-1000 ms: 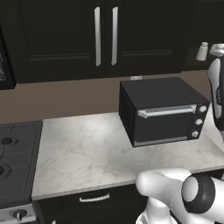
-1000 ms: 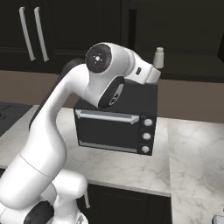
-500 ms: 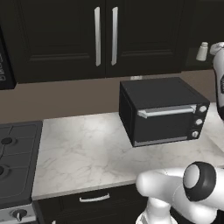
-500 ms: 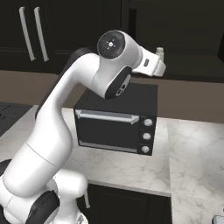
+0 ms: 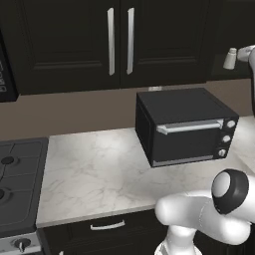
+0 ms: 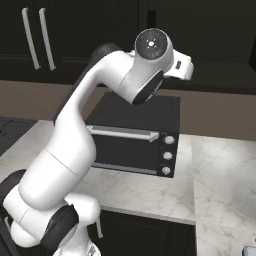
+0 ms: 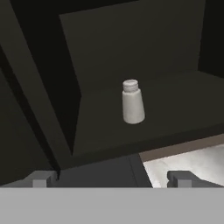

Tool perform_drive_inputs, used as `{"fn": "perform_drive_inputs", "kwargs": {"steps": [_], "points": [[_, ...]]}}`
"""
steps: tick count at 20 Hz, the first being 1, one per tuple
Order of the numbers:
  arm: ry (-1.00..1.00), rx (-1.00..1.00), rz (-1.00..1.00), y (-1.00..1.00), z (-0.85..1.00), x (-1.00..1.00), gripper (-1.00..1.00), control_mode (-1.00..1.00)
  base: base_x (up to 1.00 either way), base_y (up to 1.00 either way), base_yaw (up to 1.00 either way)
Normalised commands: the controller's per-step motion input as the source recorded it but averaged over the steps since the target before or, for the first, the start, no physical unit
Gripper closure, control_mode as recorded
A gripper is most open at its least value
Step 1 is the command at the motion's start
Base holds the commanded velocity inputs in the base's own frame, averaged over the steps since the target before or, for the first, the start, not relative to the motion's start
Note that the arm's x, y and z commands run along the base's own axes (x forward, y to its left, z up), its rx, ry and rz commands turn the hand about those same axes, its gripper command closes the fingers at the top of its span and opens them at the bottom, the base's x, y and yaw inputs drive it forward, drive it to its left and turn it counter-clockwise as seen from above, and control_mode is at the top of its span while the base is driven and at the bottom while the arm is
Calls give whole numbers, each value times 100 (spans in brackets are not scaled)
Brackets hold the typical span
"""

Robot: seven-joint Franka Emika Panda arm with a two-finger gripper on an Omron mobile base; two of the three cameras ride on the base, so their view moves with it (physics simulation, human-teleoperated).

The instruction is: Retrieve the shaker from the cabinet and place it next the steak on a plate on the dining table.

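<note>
No writing could be read on anything. The shaker [image 7: 132,102] was seen standing upright and alone on a dark shelf [image 7: 175,113] inside the open part of the black cabinet [image 5: 74,45]. In the left base view the shaker [image 5: 230,58] was seen high up at the right, above the black oven [image 5: 184,127] on the marble surface [image 5: 94,169]. The hand [image 7: 111,178] was held wide open with nothing in it. The shaker was found ahead of the hand and above its fingertips [image 7: 41,179], not touched by them.
</note>
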Motion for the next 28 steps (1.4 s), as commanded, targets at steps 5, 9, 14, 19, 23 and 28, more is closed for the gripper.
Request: {"fn": "perform_drive_inputs", "kwargs": {"steps": [5,9,14,19,23,28], "points": [[0,0,0,0,-2,33,-100,-100,0,0,0],[-1,0,0,-1,-10,46,-100,-100,0,0,0],[0,0,0,-14,-7,39,-100,-100,0,0,0],[0,0,0,-40,0,25,-100,-100,0,0,0],[0,0,0,-38,0,23,-100,-100,0,0,0],[0,0,4,-9,0,22,-100,-100,0,0,0]]}}
